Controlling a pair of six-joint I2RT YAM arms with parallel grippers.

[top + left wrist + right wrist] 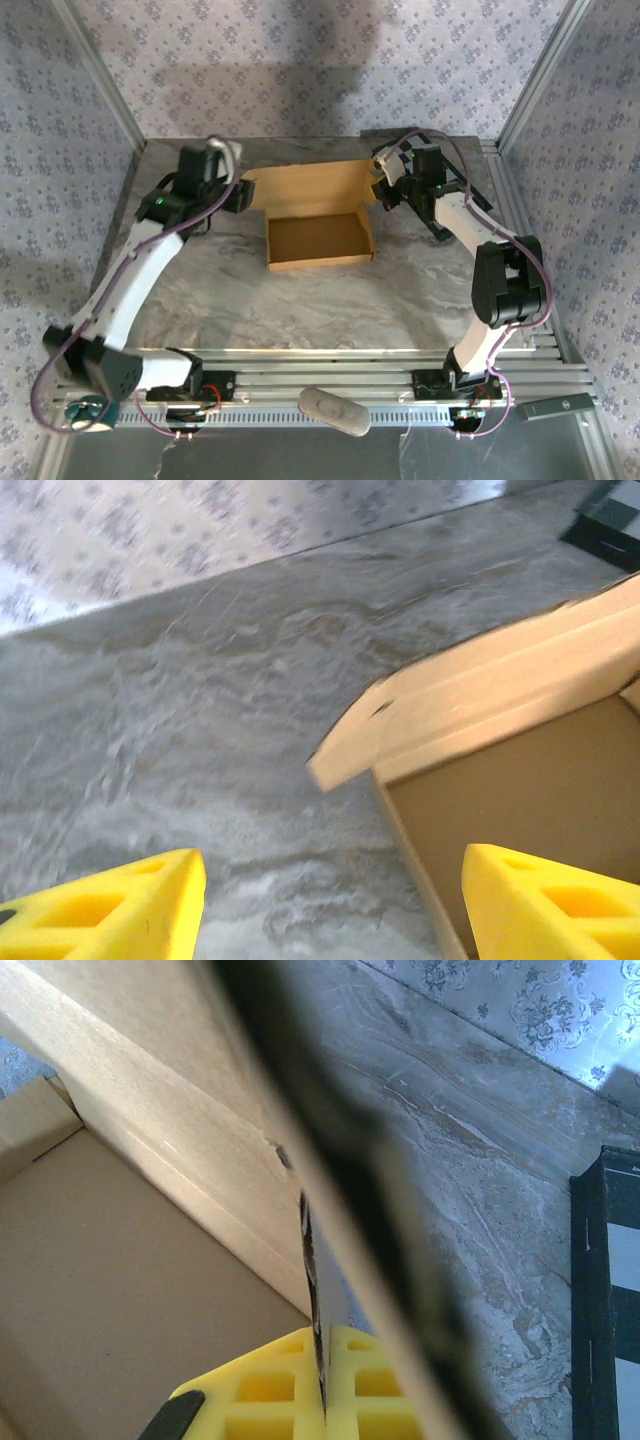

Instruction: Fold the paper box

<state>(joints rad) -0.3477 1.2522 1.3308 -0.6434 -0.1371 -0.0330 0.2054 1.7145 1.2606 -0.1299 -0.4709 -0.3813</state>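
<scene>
- Tan cardboard box [320,240] sits mid-bench [300,320], its tray open upward and its long axis running left-right across both arms.
- Lid [310,185] rises from the tray's far wall, with one arm at each end of it.
- Left gripper [332,860]: jaws well apart, nothing between them. The box's left corner lies ahead and to its right; I cannot tell if it touches.
- Right gripper [322,1360]: yellow pads [270,1385] pressed together on a thin cardboard edge at the lid's right end.
- Judgement: the next fold swings the lid nearward about its long hinge. The right arm has it pinched, and the left arm is free at the other end, about as near.
- Checker panel [610,1290] lies beyond, right of the lid.
</scene>
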